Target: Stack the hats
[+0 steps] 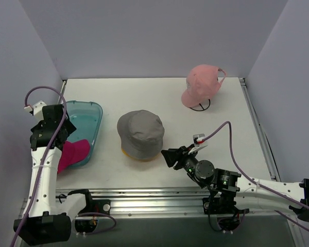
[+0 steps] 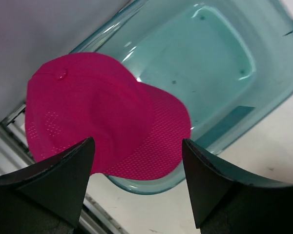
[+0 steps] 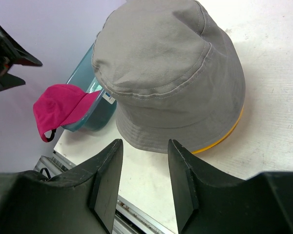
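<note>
The left gripper point(image 2: 137, 141), wide open and empty, hovers over the perforated magenta cap point(image 2: 97, 112) draped across a glossy teal tray point(image 2: 210, 58); the right gripper point(image 3: 145, 142), only partly open and empty, faces the domed grey bucket hat point(image 3: 171, 63) covering the yellow hat point(image 3: 219, 140).

Left fingers point(image 2: 53, 187) and right fingers point(image 3: 106, 183) apart.

You get only a sliver of yellow hat point(image 3: 228, 135) under the grey hat point(image 3: 171, 68); the left arm point(image 1: 44, 170) partly covers the magenta cap point(image 1: 76, 151).
</note>
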You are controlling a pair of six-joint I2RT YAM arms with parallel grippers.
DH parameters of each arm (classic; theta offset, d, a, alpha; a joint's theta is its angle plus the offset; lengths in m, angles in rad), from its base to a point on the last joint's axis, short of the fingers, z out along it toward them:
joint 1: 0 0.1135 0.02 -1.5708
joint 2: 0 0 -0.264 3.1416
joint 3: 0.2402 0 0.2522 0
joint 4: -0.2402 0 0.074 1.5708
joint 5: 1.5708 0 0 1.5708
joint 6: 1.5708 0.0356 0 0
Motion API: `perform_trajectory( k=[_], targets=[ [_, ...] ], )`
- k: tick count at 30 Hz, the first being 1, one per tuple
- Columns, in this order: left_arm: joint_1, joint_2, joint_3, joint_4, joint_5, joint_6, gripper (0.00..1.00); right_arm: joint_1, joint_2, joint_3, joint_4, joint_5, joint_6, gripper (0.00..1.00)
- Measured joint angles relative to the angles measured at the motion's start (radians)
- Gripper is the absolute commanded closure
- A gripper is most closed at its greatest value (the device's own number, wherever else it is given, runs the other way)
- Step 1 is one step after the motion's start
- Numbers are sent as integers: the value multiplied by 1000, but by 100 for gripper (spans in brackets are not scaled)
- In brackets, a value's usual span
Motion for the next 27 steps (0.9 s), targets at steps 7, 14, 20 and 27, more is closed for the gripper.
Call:
perform_trajectory(
  k=[7,14,20,27],
  targets=[
    [98,96,-82,-32,-23,42,21,0,-19,-5,-9,0,-3,61],
    [186,153,-84,-28,17,69,20,0,-7,-5,-11,-2,-7,61],
    [285,277,-89,-21,70,91,41,0,-1,-5,-14,-1,-9,61],
    [308,269,-90,5,153,128,98,0,10,-4,-16,6,-12,61]
  ],
)
